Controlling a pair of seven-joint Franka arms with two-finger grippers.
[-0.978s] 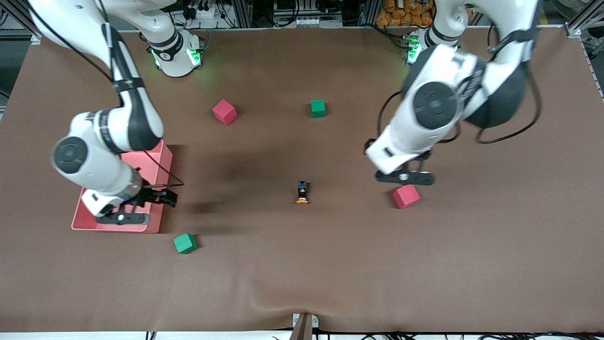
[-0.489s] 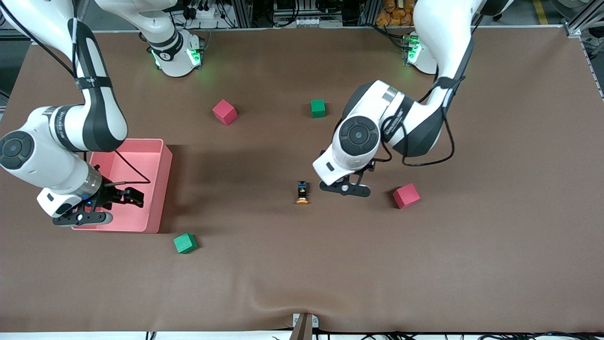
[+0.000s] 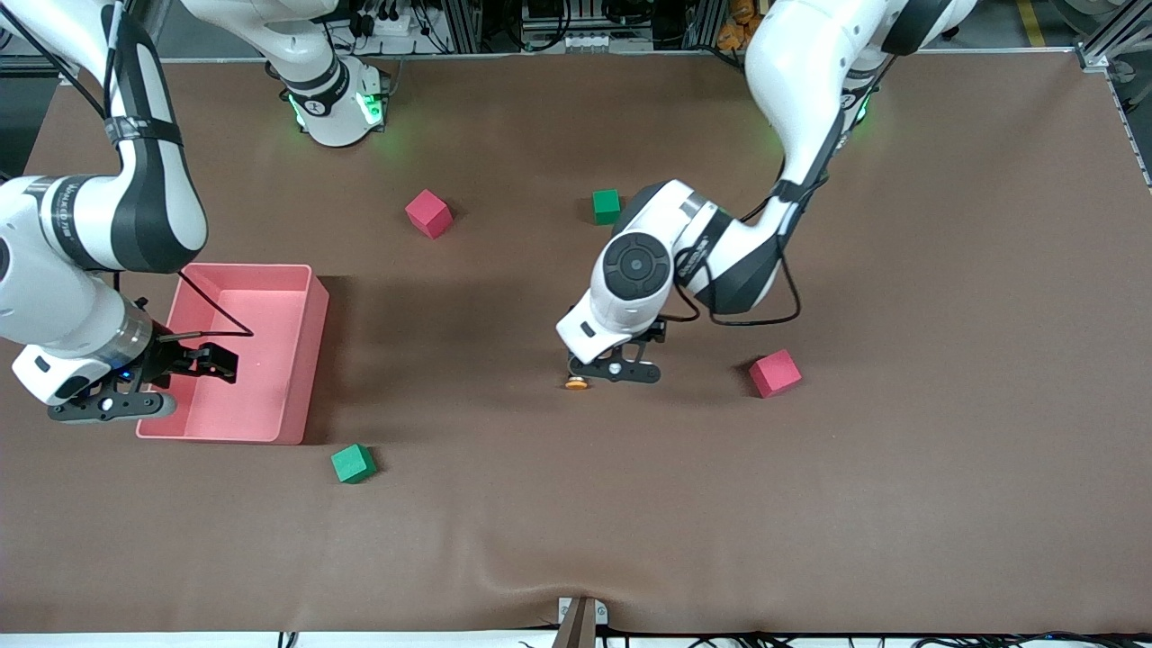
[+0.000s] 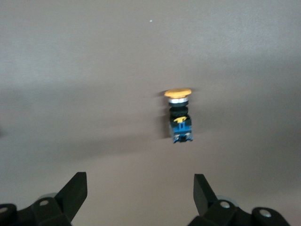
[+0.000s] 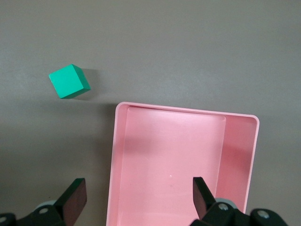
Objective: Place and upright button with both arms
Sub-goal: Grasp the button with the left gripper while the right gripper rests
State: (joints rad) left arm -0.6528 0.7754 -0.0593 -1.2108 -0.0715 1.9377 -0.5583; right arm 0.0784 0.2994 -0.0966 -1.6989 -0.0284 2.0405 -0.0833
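Orange marks the cap of the button (image 3: pixel 576 384), which lies on its side on the brown table (image 3: pixel 900 468) near the middle, somewhat toward the edge closest to the front camera. In the left wrist view the button (image 4: pixel 178 115) shows its black body and blue end stretched flat on the cloth, cap pointing away from the claw, so we judge nothing of the task done yet: it is neither gripped nor upright.

The left claw (image 3: pixel 614 369) is coming down toward the button, still well above the table, and in its own view the left claw (image 4: pixel 140 195) has its fingers spread wide and empty, the button lying just ahead of the gap between them. We judge this the approach before a first grasp.

The right claw (image 3: pixel 112 405) hovers over the edge of the pink tray (image 3: pixel 310 360) at the right arm's end of the table. In its own view the right claw (image 5: pixel 138 195) is also wide open and holds nothing; the tray (image 5: pixel 244 155) is empty there, with a green cube (image 5: pixel 69 81) beside it. This arm is drawing up and away.

What remains, as we see it: gripping the button, placing it, and standing it upright with both arms.
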